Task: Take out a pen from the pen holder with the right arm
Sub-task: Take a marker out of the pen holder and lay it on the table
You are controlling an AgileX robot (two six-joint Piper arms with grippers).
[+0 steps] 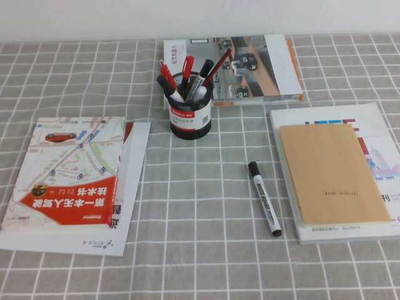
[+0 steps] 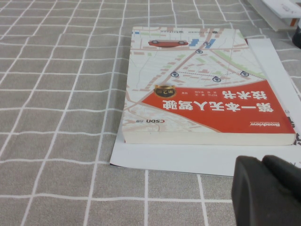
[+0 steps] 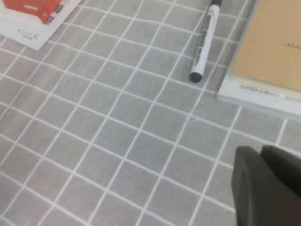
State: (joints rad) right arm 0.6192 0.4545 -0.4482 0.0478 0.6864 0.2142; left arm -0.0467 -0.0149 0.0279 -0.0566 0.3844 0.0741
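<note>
Marker (image 1: pixel 263 199) on table (image 1: pixel 200 262); right gripper (image 3: pixel 261 157) closed nearby; left gripper (image 2: pixel 263 165) closed by book (image 2: pixel 202 89).

Left claw (image 2: pixel 263 165) and right claw (image 3: pixel 261 153) are being shown as matte black rounded blocks over the tabletop (image 3: pixel 117 122).

Surface: table under a grey cloth with a white grid (image 1: pixel 200 269).
Left side: white printed sheet (image 1: pixel 132 194), flat, near the front edge.
Back centre: black mesh pen holder (image 1: pixel 190 119), upright.
Behind it: photo-cover book (image 1: pixel 281 62), flat, just beside the holder.
Centre right: black whiteboard marker (image 1: pixel 264 199), lying loose, cap toward the holder.
Right side: white booklet (image 1: pixel 375 134), flat, near the marker.
</note>
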